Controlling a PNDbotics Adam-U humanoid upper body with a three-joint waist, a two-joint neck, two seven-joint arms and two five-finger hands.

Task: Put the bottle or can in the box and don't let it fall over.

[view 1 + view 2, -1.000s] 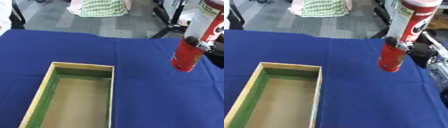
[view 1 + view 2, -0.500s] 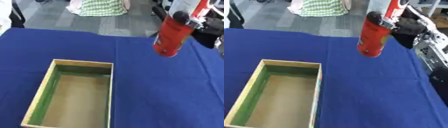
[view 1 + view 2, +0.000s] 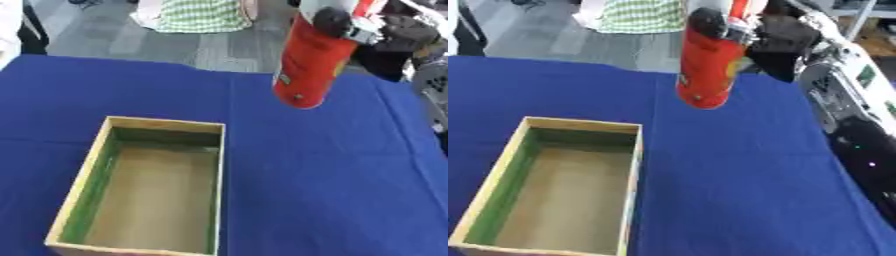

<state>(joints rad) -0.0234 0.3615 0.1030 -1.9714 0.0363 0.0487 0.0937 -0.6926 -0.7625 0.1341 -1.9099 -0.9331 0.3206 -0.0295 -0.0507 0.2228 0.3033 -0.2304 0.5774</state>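
A red can (image 3: 311,62) hangs in the air above the blue table, upright with its base tipped a little toward me. My right hand (image 3: 785,37) comes in from the upper right, its black fingers (image 3: 332,22) curled round the can's middle. The can is right of and beyond the far right corner of the box. The open wooden box (image 3: 162,131), green on its inner walls, lies at the lower left with nothing in it. My left hand shows in neither view.
A blue cloth (image 3: 332,185) covers the table. My right forearm (image 3: 846,105) runs down the right edge. Beyond the table's far edge lies grey floor with a green checked cloth (image 3: 192,15).
My right hand has carried the can higher and leftward, from the right side toward the box's far right corner. The box has stayed put.
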